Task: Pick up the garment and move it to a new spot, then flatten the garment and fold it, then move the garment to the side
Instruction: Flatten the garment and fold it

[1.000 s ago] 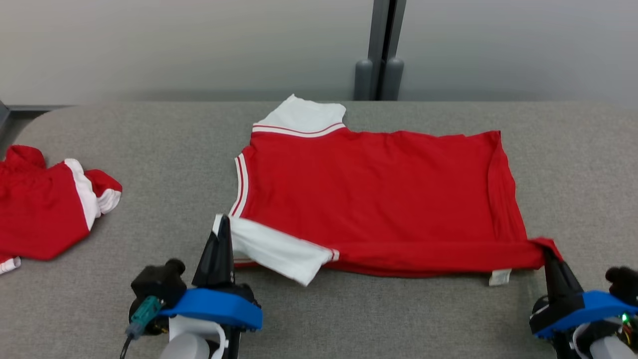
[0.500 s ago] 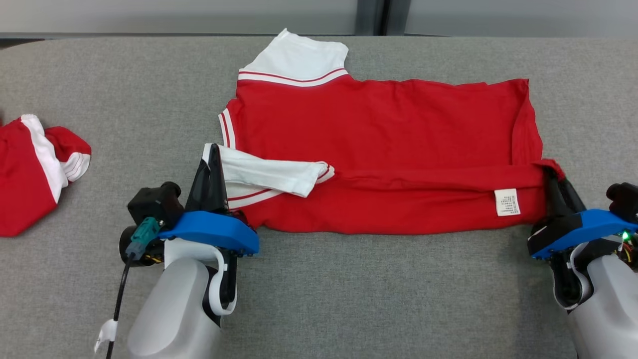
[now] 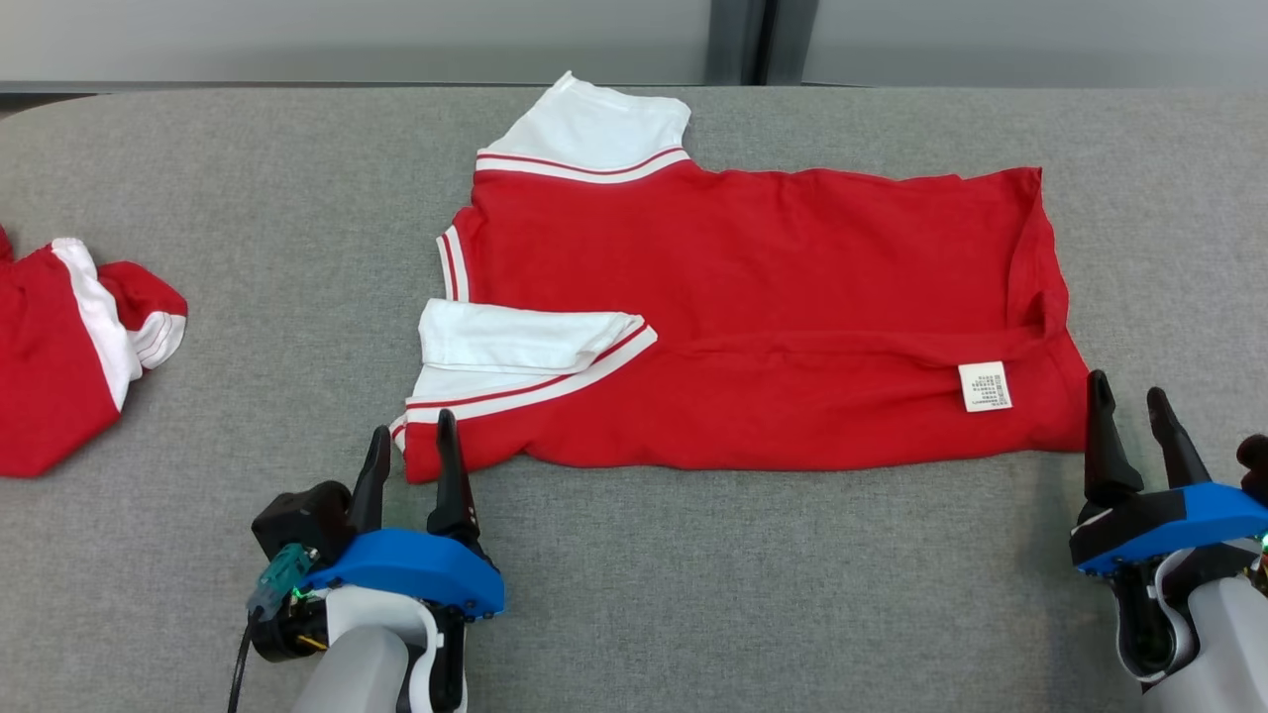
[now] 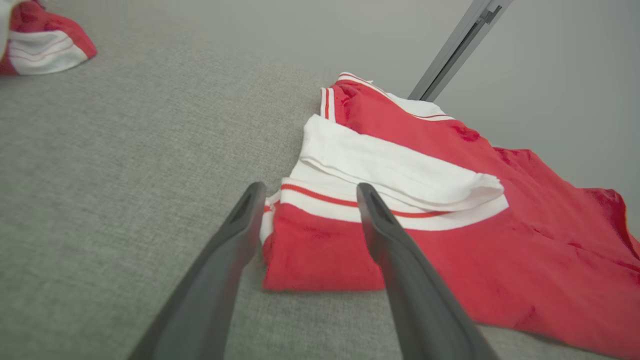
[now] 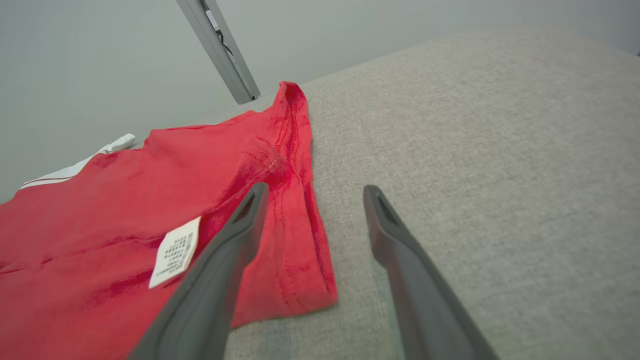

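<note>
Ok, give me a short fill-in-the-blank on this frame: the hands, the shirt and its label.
1. The left hand and the right hand both stand ____.
2. The label on the shirt is ____ in colour.
3. That label sits nearer the ____ hand.
4. The second garment lies to the shirt's ____.

Missing words: open; white; right; left.

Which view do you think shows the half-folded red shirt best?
The head view: the whole shirt lies in frame. The left wrist view shows its sleeve end, the right wrist view its hem corner with the label.
</note>
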You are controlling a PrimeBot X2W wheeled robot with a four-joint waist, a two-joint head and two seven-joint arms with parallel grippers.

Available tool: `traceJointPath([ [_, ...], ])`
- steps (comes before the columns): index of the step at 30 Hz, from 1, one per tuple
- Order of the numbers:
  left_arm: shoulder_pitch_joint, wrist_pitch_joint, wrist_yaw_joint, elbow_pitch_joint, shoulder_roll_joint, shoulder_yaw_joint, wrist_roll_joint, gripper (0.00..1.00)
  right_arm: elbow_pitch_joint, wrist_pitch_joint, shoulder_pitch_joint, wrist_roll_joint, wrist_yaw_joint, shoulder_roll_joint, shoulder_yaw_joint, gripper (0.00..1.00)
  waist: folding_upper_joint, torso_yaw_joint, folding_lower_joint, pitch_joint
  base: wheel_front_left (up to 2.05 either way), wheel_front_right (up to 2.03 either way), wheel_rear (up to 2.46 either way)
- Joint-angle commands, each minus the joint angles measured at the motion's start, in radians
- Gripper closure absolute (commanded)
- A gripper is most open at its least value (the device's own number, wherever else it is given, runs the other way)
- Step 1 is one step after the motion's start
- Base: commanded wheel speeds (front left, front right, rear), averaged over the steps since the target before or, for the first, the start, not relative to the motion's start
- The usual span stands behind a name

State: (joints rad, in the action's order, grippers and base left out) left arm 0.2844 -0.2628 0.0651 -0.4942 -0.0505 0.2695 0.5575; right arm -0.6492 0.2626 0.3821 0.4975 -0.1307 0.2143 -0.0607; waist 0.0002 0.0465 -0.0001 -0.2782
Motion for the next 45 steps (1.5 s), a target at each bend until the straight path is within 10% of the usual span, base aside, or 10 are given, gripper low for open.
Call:
traceJointPath([
  [1,-0.011,-0.003,0.005,-0.016,0.001,-0.001,0.011,0.0,0.005,0.003,-0.024,0.009,0.0,-0.003,-0.004,0.0,-0.0002,-0.005,0.0001,0.001,0.0,0.0,0.0],
  [8,0.002,-0.003,0.009,-0.094,0.0,0.023,0.072,0.0,-0.03,0.003,-0.035,0.018,0.0,-0.006,0.032,0.0,-0.0002,-0.017,0.0001,0.001,0.0,0.0,0.0],
  [11,0.018,0.0,0.009,-0.139,0.0,0.044,0.083,0.91,-0.068,0.003,-0.017,0.01,0.0,-0.004,0.058,0.0,-0.0002,-0.02,0.0001,-0.003,0.0,0.0,0.0],
  [12,0.021,0.0,0.007,-0.152,0.001,0.052,0.091,1.0,-0.082,0.003,-0.009,0.009,0.0,-0.005,0.063,0.0,-0.0002,-0.02,0.0001,-0.005,0.0,0.0,0.0],
  [18,0.041,0.003,-0.016,-0.182,0.004,0.078,0.113,1.0,-0.138,0.0,0.02,0.035,0.0,-0.02,0.103,0.01,-0.0002,-0.018,0.0001,-0.017,0.0,0.0,0.0],
  [19,0.042,0.003,-0.018,-0.188,0.005,0.086,0.117,1.0,-0.144,0.0,0.025,0.038,0.0,-0.019,0.118,0.69,-0.0002,-0.016,0.0001,-0.019,0.0,0.0,0.0],
  [20,0.044,0.003,-0.021,-0.19,0.005,0.091,0.12,1.0,-0.153,-0.001,0.027,0.045,0.0,-0.02,0.137,1.0,-0.0002,-0.014,0.0001,-0.02,0.0,0.0,0.0],
  [41,-0.244,-0.002,-0.065,-0.105,-0.001,-0.039,0.021,1.0,-0.091,0.002,-0.246,0.133,0.0,-0.023,0.056,1.0,-0.0002,-0.004,0.0001,0.246,0.0,0.0,0.0],
  [43,-0.263,-0.002,-0.056,-0.085,-0.002,-0.046,0.013,0.0,-0.088,0.002,-0.251,0.122,0.0,-0.018,0.058,0.0,-0.0002,-0.005,0.0001,0.239,0.0,0.0,0.0],
  [45,-0.261,-0.003,-0.046,-0.057,-0.001,-0.05,-0.001,0.0,-0.077,0.002,-0.236,0.114,0.0,-0.009,0.051,0.0,-0.0002,-0.004,0.0001,0.222,0.0,0.0,0.0],
])
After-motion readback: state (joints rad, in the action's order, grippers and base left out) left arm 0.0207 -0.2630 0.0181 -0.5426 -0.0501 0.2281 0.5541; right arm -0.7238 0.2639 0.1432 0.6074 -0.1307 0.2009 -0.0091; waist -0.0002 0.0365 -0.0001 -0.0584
